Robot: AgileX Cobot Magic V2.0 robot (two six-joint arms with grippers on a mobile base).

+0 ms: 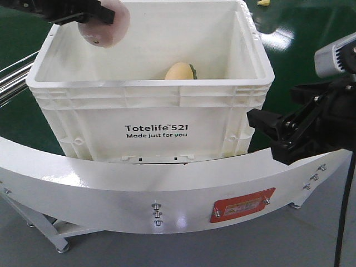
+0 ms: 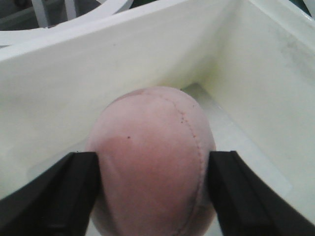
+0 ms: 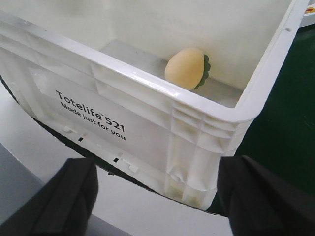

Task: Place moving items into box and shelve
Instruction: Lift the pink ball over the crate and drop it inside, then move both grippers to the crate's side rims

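Curved white desk (image 1: 111, 183) across the foreground, glossy. Red label plate (image 1: 243, 204) fixed to its front face, right of centre; print too small to read. Short column of bolts (image 1: 156, 214) left of the plate. Metal frame leg (image 1: 55, 236) under the desk, standing on grey floor (image 1: 183, 253). Dark green surface (image 1: 289, 50) behind. Small yellow object (image 1: 263, 3) at the top edge, cropped.
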